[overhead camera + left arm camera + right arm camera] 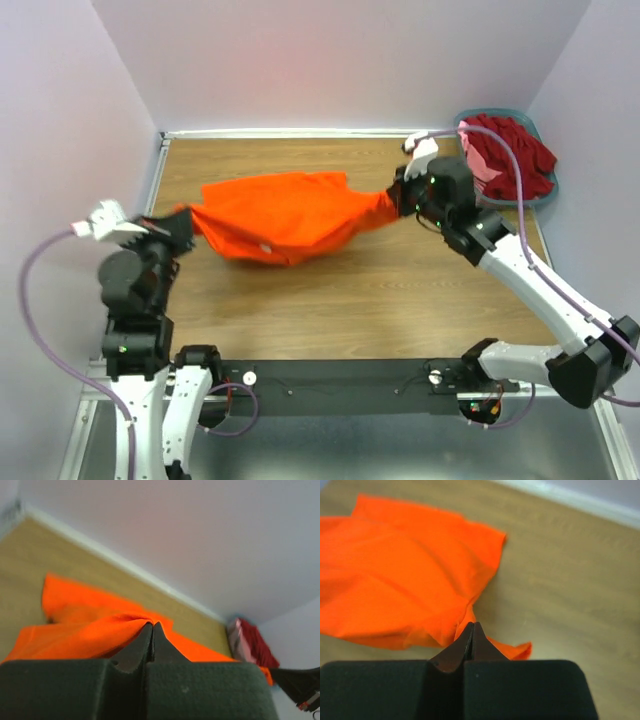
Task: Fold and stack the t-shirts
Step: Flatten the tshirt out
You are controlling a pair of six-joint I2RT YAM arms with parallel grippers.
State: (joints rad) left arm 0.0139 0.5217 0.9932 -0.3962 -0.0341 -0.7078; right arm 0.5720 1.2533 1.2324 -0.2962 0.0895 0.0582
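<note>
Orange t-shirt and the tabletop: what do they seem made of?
Bright orange t-shirt: thin, matte cloth; it sags and creases. Brown tabletop: wood or wood-look laminate, judging by faint grain streaks and dull sheen.

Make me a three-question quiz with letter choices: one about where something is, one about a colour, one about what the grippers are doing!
1. Where is the basket? A. far right corner of the table B. near left corner C. middle
2. What colour is the held t-shirt? A. blue B. orange C. green
3. The left gripper and right gripper are: A. both open B. both shut on the t-shirt C. one open
Answers: 1 A, it sits at the far right edge. 2 B, bright orange. 3 B, both wrist views show them pinching cloth.
</note>
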